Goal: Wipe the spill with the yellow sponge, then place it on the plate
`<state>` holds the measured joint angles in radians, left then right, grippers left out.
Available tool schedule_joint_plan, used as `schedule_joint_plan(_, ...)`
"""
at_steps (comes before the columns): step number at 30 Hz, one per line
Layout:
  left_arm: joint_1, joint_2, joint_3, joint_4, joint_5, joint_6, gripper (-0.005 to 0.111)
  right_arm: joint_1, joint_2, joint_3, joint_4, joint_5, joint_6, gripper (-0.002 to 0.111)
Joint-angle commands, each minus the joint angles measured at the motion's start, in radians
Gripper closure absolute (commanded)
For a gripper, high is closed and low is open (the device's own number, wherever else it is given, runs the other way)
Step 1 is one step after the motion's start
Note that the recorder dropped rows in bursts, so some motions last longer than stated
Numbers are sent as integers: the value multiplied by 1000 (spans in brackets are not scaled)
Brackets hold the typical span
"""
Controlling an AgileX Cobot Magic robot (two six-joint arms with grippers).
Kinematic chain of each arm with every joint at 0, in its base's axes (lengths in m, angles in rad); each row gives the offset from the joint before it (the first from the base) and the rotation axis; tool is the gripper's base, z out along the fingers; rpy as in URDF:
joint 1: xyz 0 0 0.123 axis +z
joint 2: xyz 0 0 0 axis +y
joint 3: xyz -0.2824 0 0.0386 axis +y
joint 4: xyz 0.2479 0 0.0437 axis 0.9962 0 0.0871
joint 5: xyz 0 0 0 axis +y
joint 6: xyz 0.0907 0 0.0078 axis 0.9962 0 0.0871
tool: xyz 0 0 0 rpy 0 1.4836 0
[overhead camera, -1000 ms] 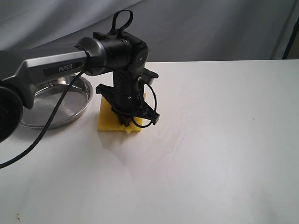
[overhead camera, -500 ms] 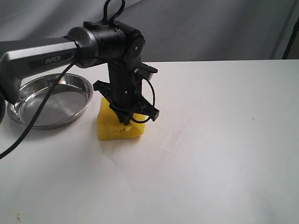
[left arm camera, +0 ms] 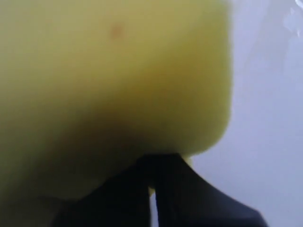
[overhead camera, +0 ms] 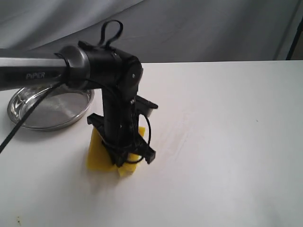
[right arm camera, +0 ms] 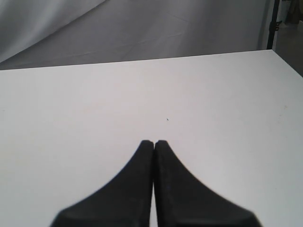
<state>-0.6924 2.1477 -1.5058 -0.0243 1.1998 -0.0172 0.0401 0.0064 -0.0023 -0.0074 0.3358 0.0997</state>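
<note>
The yellow sponge (overhead camera: 97, 153) lies pressed on the white table in the near left part of the exterior view, pinched by my left gripper (overhead camera: 124, 163), which is shut on it from above. In the left wrist view the yellow sponge (left arm camera: 113, 75) fills most of the picture as a blur, with the dark fingers (left arm camera: 128, 198) squeezed close into it. The steel plate (overhead camera: 28, 118) sits behind and to the left, with nothing visible in it. No tan-brown spill shows anywhere. My right gripper (right arm camera: 154, 142) is shut, holds nothing, and hovers over bare table; it is outside the exterior view.
The left arm (overhead camera: 33, 73) stretches in from the left, passing above the plate. A black cable (overhead camera: 12, 132) hangs off it. Grey cloth (overhead camera: 199, 28) hangs behind the table's far edge. Faint pale streaks (overhead camera: 177, 137) mark the table right of the sponge.
My left gripper has dragged the sponge across the table toward the near edge and slightly left, away from the plate. The right gripper's earlier state is not shown.
</note>
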Motion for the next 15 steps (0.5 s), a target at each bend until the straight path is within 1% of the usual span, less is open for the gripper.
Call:
schedule_joint_plan(1,-112,-11,70,-38,21,24,107,-8,-6,2,-1,-16,-9,108)
schedule_joint_plan(4,-172,-20,70,-103,21,28,107,-8,-6,2,-1,-16,-9,108)
schedule_joint_plan(7,-202,-40,70,-169,21,54,107,-8,-6,2,-1,-16,-9,108)
schedule_joint_plan(9,-204,-51,70,-218,20,72,107,-8,-6,2,-1,-16,-9,108)
schedule_joint_plan(11,-204,-60,70,-255,-36,143,107,-8,-6,2,-1,-16,-9,108)
schedule_joint_plan(13,-194,-59,70,-231,-107,150,107,-8,-6,2,-1,-16,-9,108)
schedule_joint_plan(15,-167,-54,70,-228,-171,148,107,-8,-6,2,-1,-16,-9,108)
